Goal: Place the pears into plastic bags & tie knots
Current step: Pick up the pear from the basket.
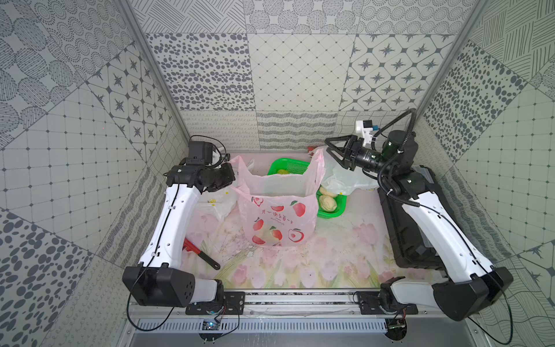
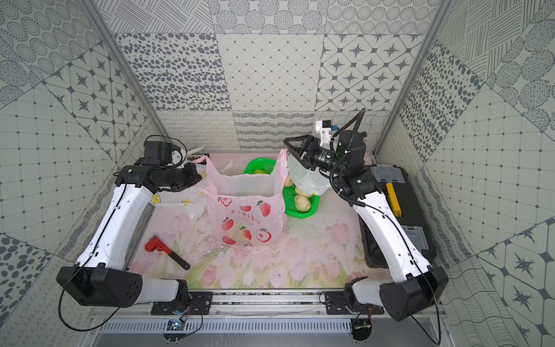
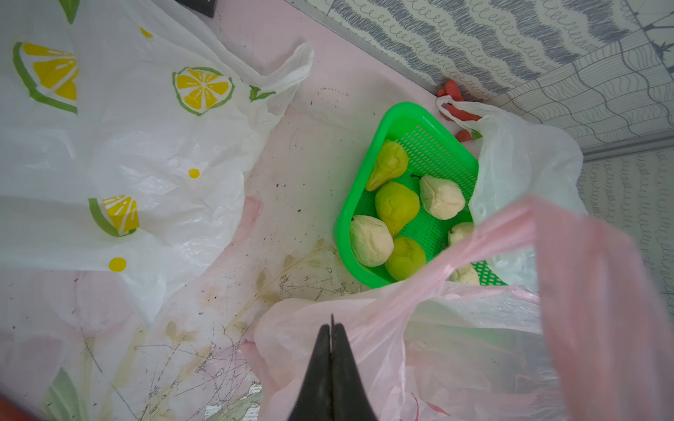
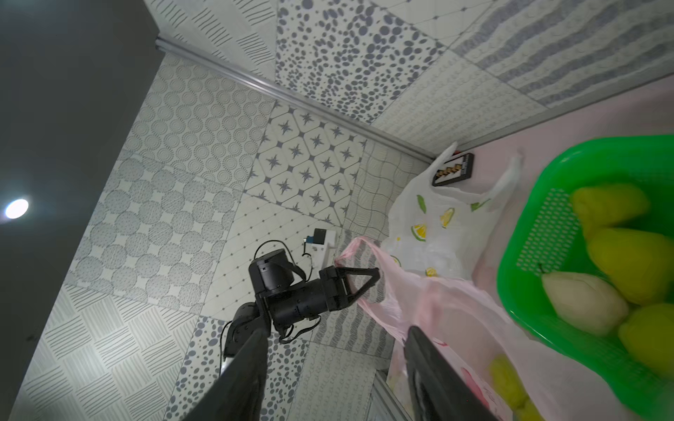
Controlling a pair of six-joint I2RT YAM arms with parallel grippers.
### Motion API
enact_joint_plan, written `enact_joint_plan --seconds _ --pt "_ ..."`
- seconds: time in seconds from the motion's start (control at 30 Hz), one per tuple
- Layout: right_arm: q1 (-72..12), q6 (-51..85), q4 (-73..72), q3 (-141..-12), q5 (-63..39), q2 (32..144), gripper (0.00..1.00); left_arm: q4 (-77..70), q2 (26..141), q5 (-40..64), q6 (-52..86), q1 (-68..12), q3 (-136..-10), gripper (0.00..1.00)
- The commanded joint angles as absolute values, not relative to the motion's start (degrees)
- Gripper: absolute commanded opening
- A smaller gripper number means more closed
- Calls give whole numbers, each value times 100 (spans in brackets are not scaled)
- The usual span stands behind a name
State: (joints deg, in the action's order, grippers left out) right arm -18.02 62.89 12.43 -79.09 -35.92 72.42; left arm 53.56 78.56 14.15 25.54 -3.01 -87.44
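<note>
**Pink bag's mouth hangs on one firm pinch**

The left pincer (image 3: 332, 330) is pressed together on the rim of the pink fruit-print bag (image 1: 279, 216), with thin film caught between its tips. The right pincer (image 4: 337, 330) stands spread. The bag's other handle runs just beside one of its fingers, not clearly between the two — so I judge that side unsecured. If it closes off the film, or catches a single ply, that handle could drop and the mouth fold shut over the bagged pear (image 4: 507, 379) visible through the film.

The loose pears (image 3: 395, 211) lie in the green perforated basket (image 3: 430, 153), just beyond the bag from the left pincer and near the right one. The plain white bag (image 3: 525, 164) drapes over the basket's side nearest the right pincer and hides some fruit. A reach there may snag it and drag the basket. The left pincer grips crinkly film only — added weight could make it slip or tear. The lemon-print bag (image 3: 146, 145) lies slack on the left pincer's other side, apart from the pink one.
</note>
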Motion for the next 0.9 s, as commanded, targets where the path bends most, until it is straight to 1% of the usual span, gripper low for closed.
enact_joint_plan --seconds 0.0,0.03,0.1,0.17,0.23,0.37,0.5,0.7,0.8,0.87 --pt "-1600 5774 2319 -7124 -2537 6906 46 5537 7629 742 2651 -96 -8703 0" --pt "-1617 5560 2700 -6984 -2098 6829 39 5557 7578 617 2646 -92 -8732 0" --pt "-1705 5311 3168 -6740 -1422 6777 29 5554 7464 557 2650 -88 -8813 0" --pt "-1894 5043 3486 -6636 -827 6885 25 5344 7280 844 2711 -88 -8792 0" --pt "-2283 4684 3917 -6809 -174 7231 25 5182 7199 1394 2774 -97 -8828 0" --pt "-2970 4182 4556 -7358 832 8121 34 5027 7239 2043 2786 -236 -8924 0" --pt "-3291 3841 4938 -7824 1491 8968 48 4863 7284 2434 2761 -456 -9012 0" --pt "-3364 3105 5242 -8409 1644 10084 67 4777 7453 2609 2663 -747 -9118 0" --pt "-3327 2735 5299 -8513 1744 10522 74 4747 7484 2619 2646 -816 -9138 0" --pt "-3272 2501 5259 -8558 1709 10775 76 4746 7517 2620 2637 -842 -9148 0"
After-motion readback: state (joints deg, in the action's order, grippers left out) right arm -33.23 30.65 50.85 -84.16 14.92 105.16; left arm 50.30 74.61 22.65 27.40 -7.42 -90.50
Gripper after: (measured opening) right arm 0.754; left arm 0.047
